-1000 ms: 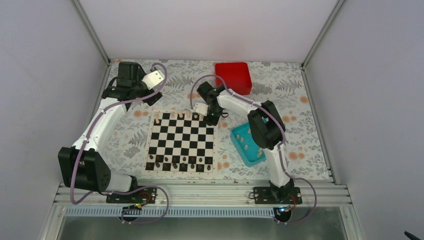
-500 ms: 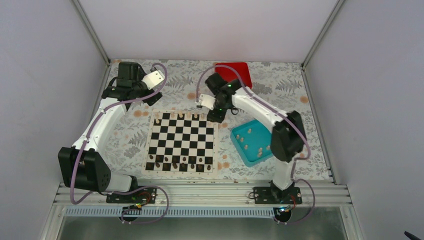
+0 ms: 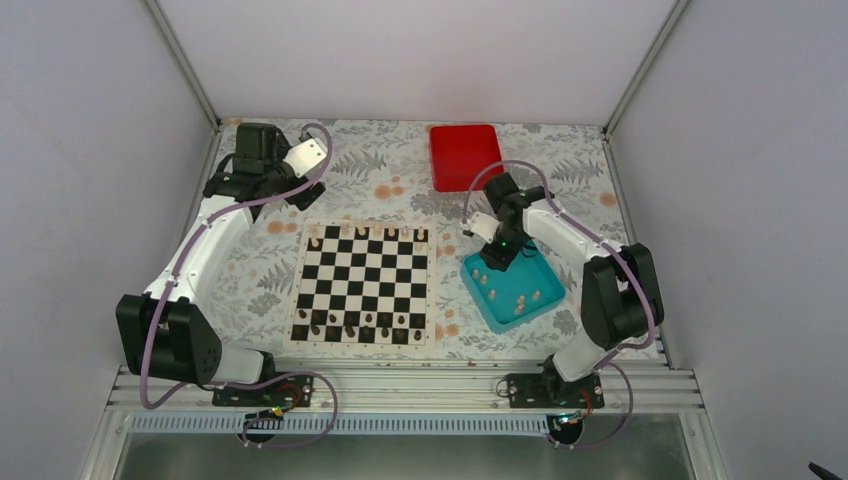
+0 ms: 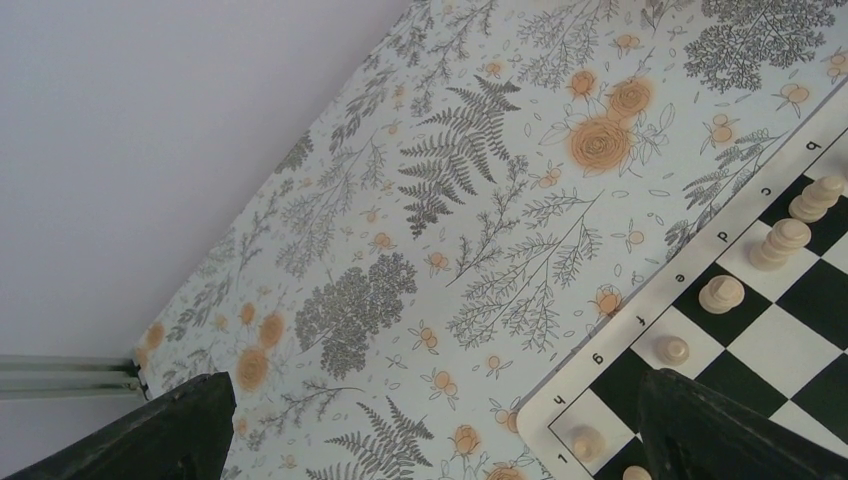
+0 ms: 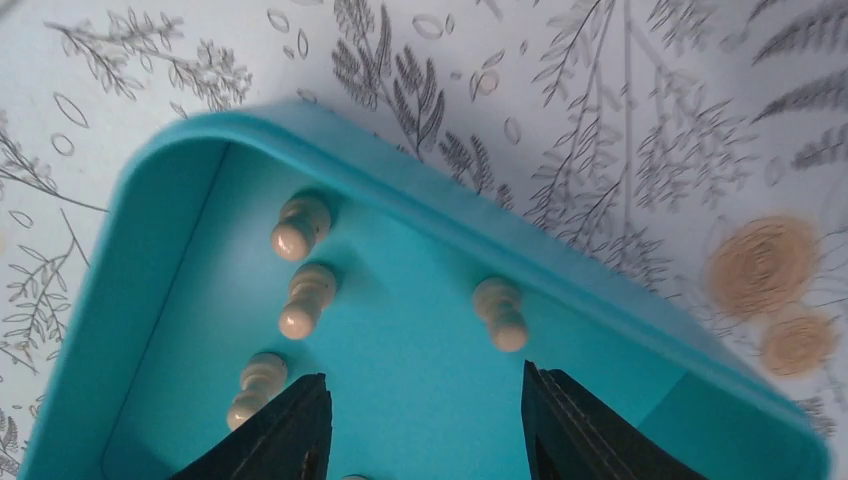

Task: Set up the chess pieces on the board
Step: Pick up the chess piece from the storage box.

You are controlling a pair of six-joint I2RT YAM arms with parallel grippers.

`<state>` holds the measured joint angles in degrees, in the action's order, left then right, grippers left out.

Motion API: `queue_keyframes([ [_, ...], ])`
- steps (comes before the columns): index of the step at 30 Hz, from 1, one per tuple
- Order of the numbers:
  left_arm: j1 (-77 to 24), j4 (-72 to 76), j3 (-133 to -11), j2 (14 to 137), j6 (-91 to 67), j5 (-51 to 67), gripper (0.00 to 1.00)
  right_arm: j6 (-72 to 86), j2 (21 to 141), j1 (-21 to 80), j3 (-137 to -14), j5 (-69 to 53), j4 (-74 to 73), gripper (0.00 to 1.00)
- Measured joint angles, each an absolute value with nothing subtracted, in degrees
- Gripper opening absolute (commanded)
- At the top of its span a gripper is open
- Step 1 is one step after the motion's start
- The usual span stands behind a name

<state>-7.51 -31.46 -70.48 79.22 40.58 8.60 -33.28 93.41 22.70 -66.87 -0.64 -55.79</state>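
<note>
A: Gone from the far right corner of the board (image 3: pixel 365 285), swung right across the table (image 3: pixel 570 190), and hanging now over the teal tray (image 3: pixel 478 297) near the table's right edge: so much for the right gripper (image 3: pixel 495 258).

B: Holding anything?

A: Nothing. Parted about halfway, with only bare tray floor showing between the fingers (image 5: pixel 290 430).

B: And the left gripper (image 4: pixel 437 385)?

A: Spread as wide as can be, empty, poised over the flowered table top just beyond the board's far left corner.

B: Where to look for the chess pieces (image 5: pixel 300 226)?

A: In two places. Ranged along the board's far edge, square by square. Scattered loose in the tray too, several bunched by one wall and one apart near the adjoining rim. Hard to say whether standing or tipped over. Dark pieces (image 3: pixel 355 322) ranked along the board's near edge.

B: How to handle one?

A: Likely as something light, hard and smooth: easy to knock, quick to roll, apt to squirt out of a careless pinch. Probably best taken across the narrow waist under the round head, coming straight down, closing gently, keeping clear of the neighbours.

B: Risk?

A: Nudging a neighbour in the tray, or setting down crooked on a far-edge square.
</note>
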Motion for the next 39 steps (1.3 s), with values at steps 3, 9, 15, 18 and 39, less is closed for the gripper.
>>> queue_keyframes([
  [3, -7.51, -31.27, -70.48, 79.22, 39.81, 8.62, 1.00, -33.15, 93.03, 21.78, -63.75, -0.47, -54.02, 0.49],
  [9, -7.51, -30.79, -70.48, 79.24, 39.38, 8.62, 1.00, -33.17, 93.21, 19.27, -60.84, -0.12, -50.28, 0.48],
  [15, -7.51, -30.46, -70.48, 79.22, 39.33, 8.71, 1.00, -33.36, 95.02, 17.76, -60.71, 0.08, -46.98, 0.44],
  [18, -7.51, -30.46, -70.48, 79.22, 39.33, 8.82, 1.00, -33.41, 96.92, 17.47, -60.69, -0.23, -45.95, 0.41],
  [39, -7.51, -30.46, -70.48, 79.22, 39.35, 9.28, 1.00, -34.15, 95.92, 17.06, -63.09, -2.33, -48.71, 0.07],
])
